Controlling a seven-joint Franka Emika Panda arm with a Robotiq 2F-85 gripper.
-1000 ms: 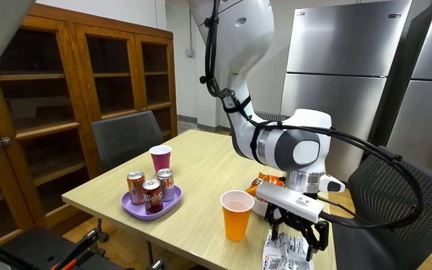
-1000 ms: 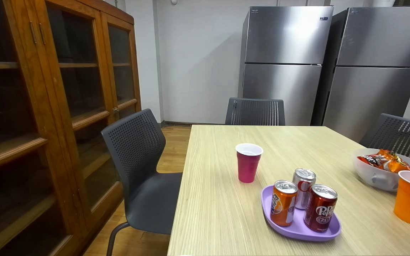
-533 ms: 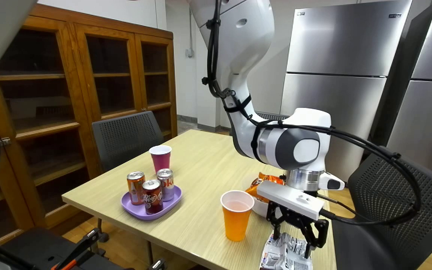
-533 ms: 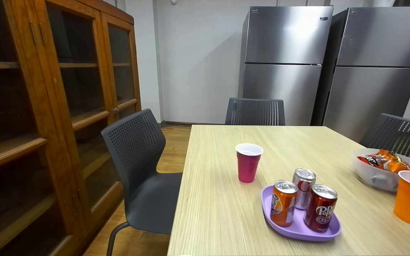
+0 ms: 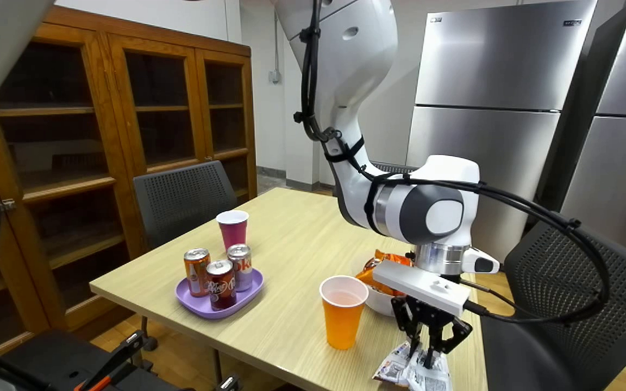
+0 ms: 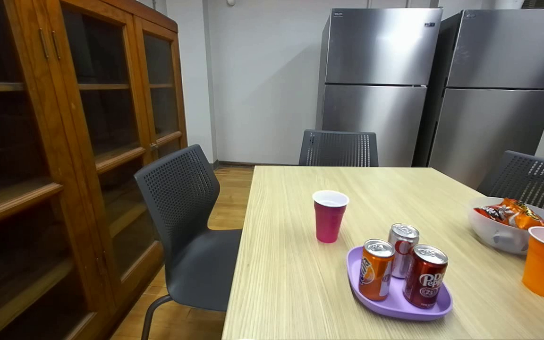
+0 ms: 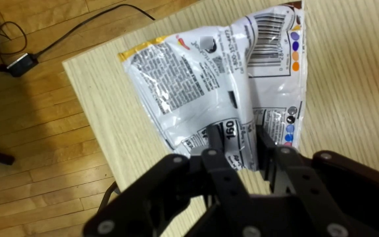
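Observation:
A white printed snack bag (image 7: 183, 79), with a barcode and small text, lies back side up on the table, folded along a ridge. My gripper (image 7: 237, 135) points down at one end of it, jaws drawn partly together. Bag material is bunched between the two fingers (image 7: 215, 137), and the ridge runs along one of them. In an exterior view the gripper (image 5: 420, 357) stands low over the bag (image 5: 435, 376), whose sides fan out around the fingertips. Part of the bag there is hidden by the fingers. Beside the gripper stands an orange cup (image 5: 343, 320).
A white bowl (image 6: 498, 238) with orange snack bags (image 6: 520, 216) sits behind the orange cup. A purple tray (image 5: 207, 310) carries 3 cans, including a dark red one (image 5: 221, 288). A pink cup (image 6: 328, 222) stands near it. The table corner (image 7: 77, 65) and chairs lie close by.
The jaws have come from wide apart to close together around the bag. The bag has crumpled and its sides have drawn inward. The arm has sunk very slightly; cups, tray and bowl are unmoved.

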